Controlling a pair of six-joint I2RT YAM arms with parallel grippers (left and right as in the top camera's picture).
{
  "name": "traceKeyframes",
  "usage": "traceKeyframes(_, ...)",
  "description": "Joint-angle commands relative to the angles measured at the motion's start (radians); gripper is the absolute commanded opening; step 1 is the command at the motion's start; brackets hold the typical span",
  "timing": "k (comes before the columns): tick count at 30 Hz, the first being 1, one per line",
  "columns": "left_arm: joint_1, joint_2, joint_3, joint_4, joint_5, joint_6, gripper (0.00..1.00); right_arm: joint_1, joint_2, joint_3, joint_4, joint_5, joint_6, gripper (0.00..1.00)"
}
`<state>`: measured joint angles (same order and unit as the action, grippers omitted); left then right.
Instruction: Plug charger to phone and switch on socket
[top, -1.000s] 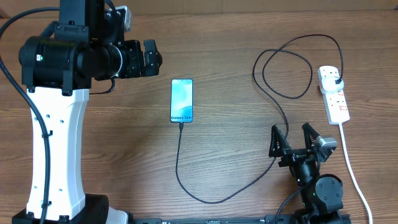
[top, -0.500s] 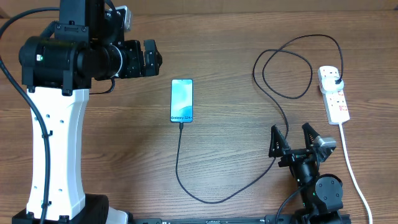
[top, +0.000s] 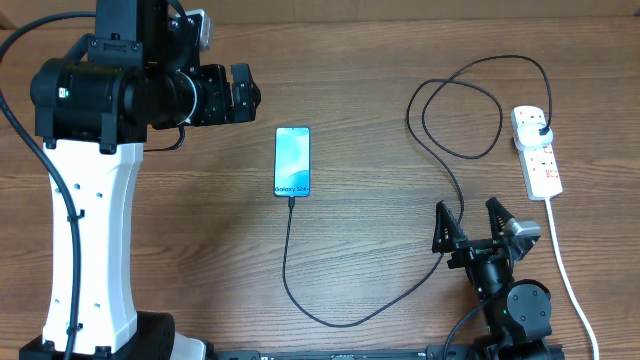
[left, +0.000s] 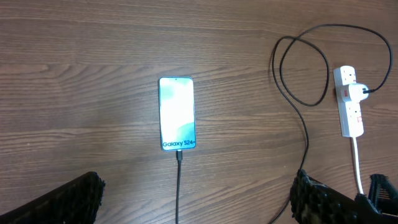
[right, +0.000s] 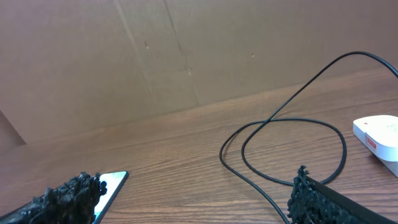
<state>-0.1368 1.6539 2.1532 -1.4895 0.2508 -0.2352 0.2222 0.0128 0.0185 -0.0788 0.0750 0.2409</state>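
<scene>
You look nearly done: the charger seems seated in the phone, mid-table, with its plug in the socket near the right edge. Whether it is switched on cannot be told. Your left fingers and right fingers stand wide and empty. There is open room around the phone, but charger loops lie beside the socket.

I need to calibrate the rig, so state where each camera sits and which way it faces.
Overhead: above the table, looking straight down on phone, charger cable, power strip; both arms show.
Left wrist: high up, looking down on the phone and strip; open left jaws' tips at the lower corners.
Right wrist: low, looking across the tabletop at a brown wall; open right jaws' tips at the bottom edge.
Shared: all three show phone, cable and strip.
</scene>
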Motion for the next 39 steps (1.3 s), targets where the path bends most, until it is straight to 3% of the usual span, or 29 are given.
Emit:
traceKeyframes(1, -0.001, -0.005, 0.002, 0.002, 0.004, 0.003, 1.0, -0.004, -0.01, -0.011, 0.002, -0.002, -0.006, 1.0)
traceKeyframes(24, -0.001, -0.003, 0.002, -0.003, 0.004, 0.003, 0.99, -0.004, -0.01, -0.011, 0.002, -0.002, -0.006, 1.0)
traceKeyframes(31, -0.001, -0.022, -0.018, 0.029, -0.1, 0.004, 1.0, -0.004, -0.01, -0.011, 0.002, -0.002, -0.006, 1.0)
traceKeyframes(33, 0.0, -0.05, -0.068, 0.065, -0.105, 0.011, 1.0, -0.004, -0.01, -0.011, 0.002, -0.002, -0.006, 1.0)
traceKeyframes(39, 0.013, -0.31, -0.528, 0.48, -0.105, 0.05, 1.0, -0.004, -0.01, -0.011, 0.002, -0.002, -0.006, 1.0)
